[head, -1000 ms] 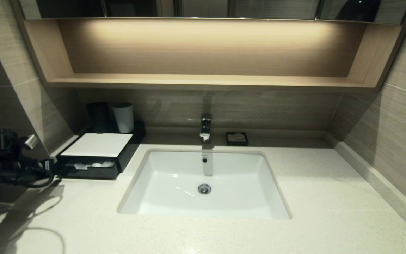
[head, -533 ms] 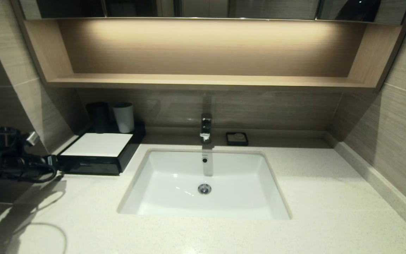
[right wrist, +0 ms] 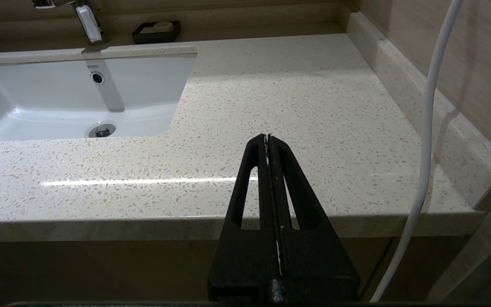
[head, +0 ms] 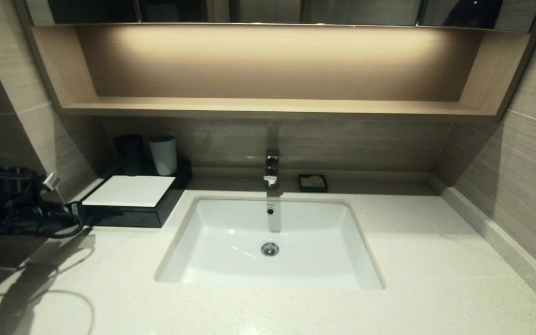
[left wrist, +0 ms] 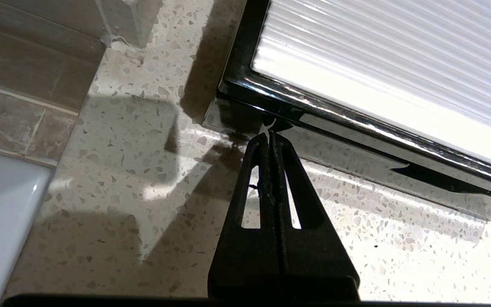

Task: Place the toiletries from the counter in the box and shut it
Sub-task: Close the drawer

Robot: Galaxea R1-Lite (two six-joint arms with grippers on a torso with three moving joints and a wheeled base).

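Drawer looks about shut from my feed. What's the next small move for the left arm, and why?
Probably back the left gripper straight off the box. Its shut tips sit at the drawer front, which looks flush under the white top panel, and no packets show on the counter. The right gripper hangs parked at the counter's near edge.

L wrist cam: we see the left gripper [left wrist: 270, 135] w/ both fingers [left wrist: 257, 170] pressed flat together, nothing between them. Tips sit right at the glossy black front edge of the box [left wrist: 335, 115], near its corner; contact vs. hair gap we can't tell. Box's ribbed white top panel [left wrist: 390, 64] fills the upper right of the frame. A notch [left wrist: 424, 175] shows in the drawer front, drawer flush w/ the box. Speckled counter [left wrist: 122, 170] lies under the gripper, w/ hard shadows. Tiled wall [left wrist: 28, 64] meets the counter beyond.
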